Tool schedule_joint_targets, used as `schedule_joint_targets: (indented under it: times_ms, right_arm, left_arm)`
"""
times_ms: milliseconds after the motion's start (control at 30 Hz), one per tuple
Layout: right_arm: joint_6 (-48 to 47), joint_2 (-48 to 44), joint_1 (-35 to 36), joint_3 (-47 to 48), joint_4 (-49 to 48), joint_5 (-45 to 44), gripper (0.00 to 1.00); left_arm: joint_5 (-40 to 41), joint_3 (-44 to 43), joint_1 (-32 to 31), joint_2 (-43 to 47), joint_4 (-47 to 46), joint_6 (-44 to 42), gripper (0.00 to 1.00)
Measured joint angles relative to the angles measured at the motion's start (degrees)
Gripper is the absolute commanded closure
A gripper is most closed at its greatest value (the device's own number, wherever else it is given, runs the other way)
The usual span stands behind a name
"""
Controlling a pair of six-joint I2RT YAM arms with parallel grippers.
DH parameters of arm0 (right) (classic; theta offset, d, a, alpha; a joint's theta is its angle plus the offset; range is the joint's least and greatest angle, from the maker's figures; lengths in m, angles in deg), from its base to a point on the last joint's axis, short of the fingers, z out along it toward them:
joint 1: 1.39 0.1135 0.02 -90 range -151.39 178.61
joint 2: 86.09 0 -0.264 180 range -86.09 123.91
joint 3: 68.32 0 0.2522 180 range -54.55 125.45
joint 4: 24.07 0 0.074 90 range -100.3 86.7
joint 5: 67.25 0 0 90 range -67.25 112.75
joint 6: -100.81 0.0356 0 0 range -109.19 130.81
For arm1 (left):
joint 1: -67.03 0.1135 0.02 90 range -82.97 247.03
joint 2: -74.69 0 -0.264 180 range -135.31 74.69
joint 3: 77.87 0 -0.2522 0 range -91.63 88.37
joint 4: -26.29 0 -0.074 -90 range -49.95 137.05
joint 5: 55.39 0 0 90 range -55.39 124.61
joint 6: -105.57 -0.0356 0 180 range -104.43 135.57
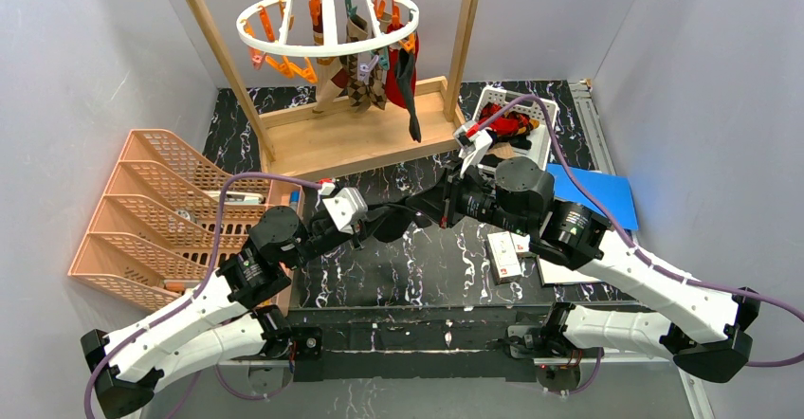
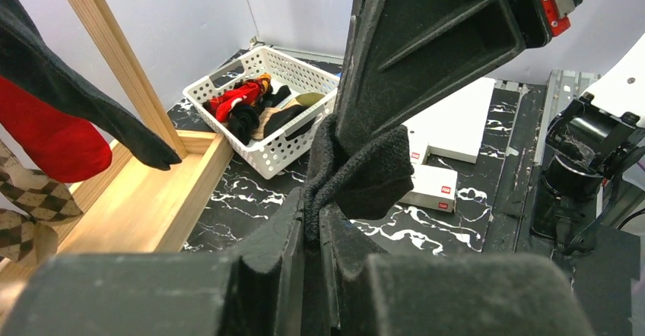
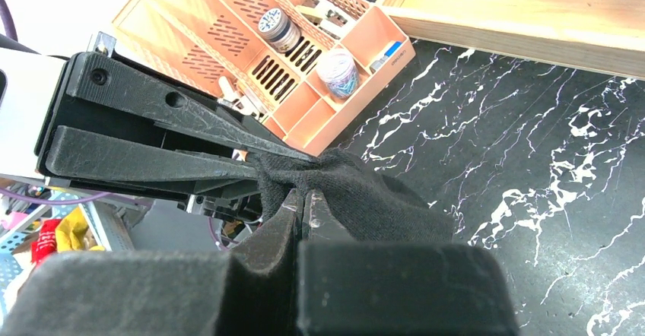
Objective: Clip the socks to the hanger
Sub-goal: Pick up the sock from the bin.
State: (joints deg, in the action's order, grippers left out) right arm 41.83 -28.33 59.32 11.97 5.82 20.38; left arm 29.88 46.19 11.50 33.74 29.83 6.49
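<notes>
Black marble table (image 1: pixel 427 277) under both claws. Wooden frame (image 1: pixel 360 139) stands beyond the claws, far side of the table. Peach rack (image 1: pixel 142 201) sits left of the left claw (image 2: pixel 312 207), near its arm. White ring hanger (image 1: pixel 327 23) hangs from the frame, up and beyond both claws, well apart from them. Hung socks (image 1: pixel 365 78) are on its right half: argyle, red, black. White basket (image 1: pixel 531 106) is just beyond the right claw (image 3: pixel 303 199), with spare socks (image 1: pixel 510 127) inside, red and black. The claws meet tip to tip over mid-table. Left claw is pinched closed on a black sock (image 2: pixel 365 176), fabric bunched between its fingers. Right claw is clamped tight on the same black sock from the opposite side. The sock is held off the table between them. Small boxes (image 1: pixel 505 253) lie on the table below the right claw.
</notes>
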Motion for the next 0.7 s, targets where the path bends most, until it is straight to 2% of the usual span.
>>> schedule_joint_targets:
  times_ms: [300,333,400,467,533,700]
  right_arm:
    - [0.5,0.3,0.0,0.1,1.7,-4.4,0.99]
    - [0.6,0.6,0.0,0.1,2.0,-4.7,0.94]
    - [0.7,1.2,0.0,0.2,2.4,-4.8,0.68]
    - [1.1,1.7,0.0,0.5,3.1,-4.8,0.52]
    - [1.6,1.7,0.0,0.7,3.6,-5.0,0.44]
    - [1.9,1.7,0.0,3.4,5.1,-6.6,0.33]
  left_arm:
    - [-0.2,0.0,0.0,0.0,0.5,-0.1,1.0]
    - [-0.2,0.0,0.0,0.0,0.5,-0.1,1.0]
    - [-0.2,0.0,0.0,0.0,0.7,-0.1,1.0]
    - [-0.3,-0.2,0.0,-0.1,1.0,-0.1,1.0]
    - [-0.3,-0.6,0.0,-0.4,1.3,-0.1,1.0]
    - [-0.5,-1.2,0.0,-0.7,1.1,-0.1,1.0]
